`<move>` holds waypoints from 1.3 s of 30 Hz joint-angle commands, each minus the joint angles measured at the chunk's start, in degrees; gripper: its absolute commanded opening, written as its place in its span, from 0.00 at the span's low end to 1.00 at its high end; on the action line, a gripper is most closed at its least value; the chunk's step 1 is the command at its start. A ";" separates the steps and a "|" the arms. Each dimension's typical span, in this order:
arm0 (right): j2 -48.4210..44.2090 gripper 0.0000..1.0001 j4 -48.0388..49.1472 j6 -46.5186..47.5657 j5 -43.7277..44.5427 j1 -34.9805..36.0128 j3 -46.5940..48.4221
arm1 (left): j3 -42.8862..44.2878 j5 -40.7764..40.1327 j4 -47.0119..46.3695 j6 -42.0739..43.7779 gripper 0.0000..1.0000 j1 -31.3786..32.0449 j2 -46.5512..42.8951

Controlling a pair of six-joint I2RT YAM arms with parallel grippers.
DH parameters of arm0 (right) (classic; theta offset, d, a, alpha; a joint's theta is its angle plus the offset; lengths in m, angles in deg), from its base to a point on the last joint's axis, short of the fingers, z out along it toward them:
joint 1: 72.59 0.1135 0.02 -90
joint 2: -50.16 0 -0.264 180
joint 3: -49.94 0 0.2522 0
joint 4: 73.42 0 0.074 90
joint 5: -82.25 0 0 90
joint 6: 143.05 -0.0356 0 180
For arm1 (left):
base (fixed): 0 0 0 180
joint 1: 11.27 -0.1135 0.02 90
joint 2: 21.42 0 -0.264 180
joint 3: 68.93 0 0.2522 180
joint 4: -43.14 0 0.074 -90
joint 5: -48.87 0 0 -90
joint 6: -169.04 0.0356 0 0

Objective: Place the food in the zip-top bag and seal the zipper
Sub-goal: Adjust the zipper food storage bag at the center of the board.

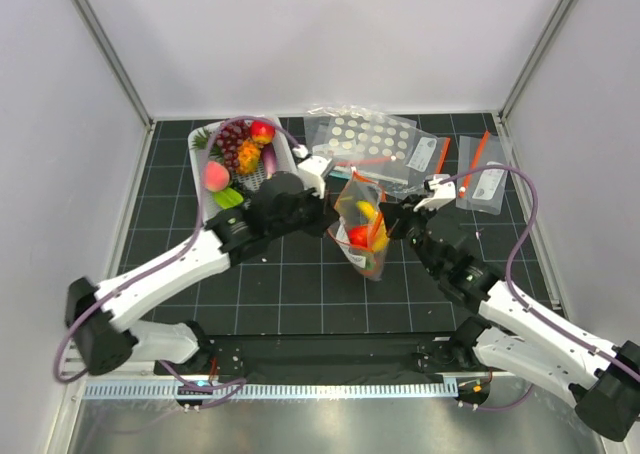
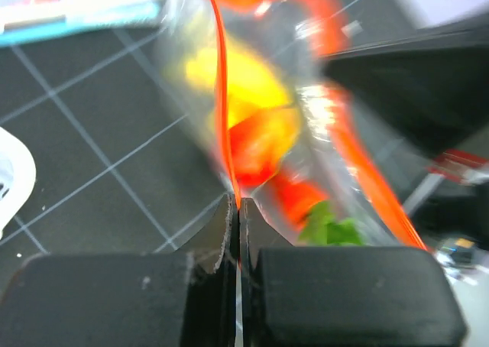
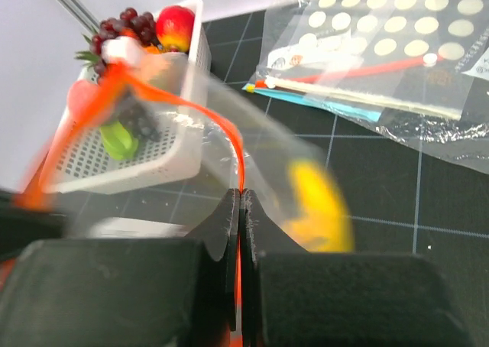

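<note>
At mid-table, between the arms | bag (image 1: 362,229) held up, food (image 2: 244,87) inside | left gripper (image 2: 235,207) pinched tight on zipper (image 2: 221,95) | right gripper (image 3: 241,199) nipping the same zipper | purpose, likely: mouth kept taut for sealing

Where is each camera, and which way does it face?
Top external: overhead behind the bases, facing down at the black gridded table; both white arms show.
Left wrist: on left arm, facing the orange-red zipper strip pinched in its black fingers.
Right wrist: right arm, fingers pinching it too, facing the white slotted basket.
Both wrists share the zipper.
</note>
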 commanded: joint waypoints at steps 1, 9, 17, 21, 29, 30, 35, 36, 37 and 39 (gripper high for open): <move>-0.73 0.01 0.10 -0.19 0.67 0.25 2.64 | -2.33 4.63 -6.17 -0.48 0.00 0.04 -9.70; -12.15 0.01 -4.82 2.53 7.17 0.25 3.26 | -4.37 -0.02 -7.50 -1.09 0.00 0.04 -12.62; -14.28 0.01 -2.80 2.80 4.28 0.25 2.02 | 0.91 3.33 -3.72 -2.41 0.01 0.04 -1.91; -9.01 0.01 -3.51 2.01 3.40 0.17 3.60 | 2.14 -2.02 -1.52 -2.59 0.11 0.04 1.70; 0.32 0.01 -4.21 0.52 1.38 0.25 5.54 | 0.31 -13.64 -0.20 -3.29 0.73 0.04 0.23; 0.32 0.01 -4.30 0.60 1.38 0.25 5.54 | -0.57 -14.69 -0.72 -3.21 0.79 -0.05 -2.22; -0.73 0.01 -4.21 0.60 2.43 0.17 4.93 | -4.45 -28.97 1.53 -9.58 0.91 -2.15 -8.57; -0.73 0.01 -4.21 0.69 2.61 0.17 4.93 | -4.62 -29.46 2.77 -10.93 0.92 -5.55 -9.01; -0.82 0.01 -4.21 0.60 2.61 0.25 5.01 | -5.15 -28.68 3.48 -11.98 0.92 -7.67 -9.36; -1.00 0.01 -4.39 0.69 2.70 0.17 5.02 | -5.94 -24.30 4.89 -14.79 0.93 -14.33 -9.80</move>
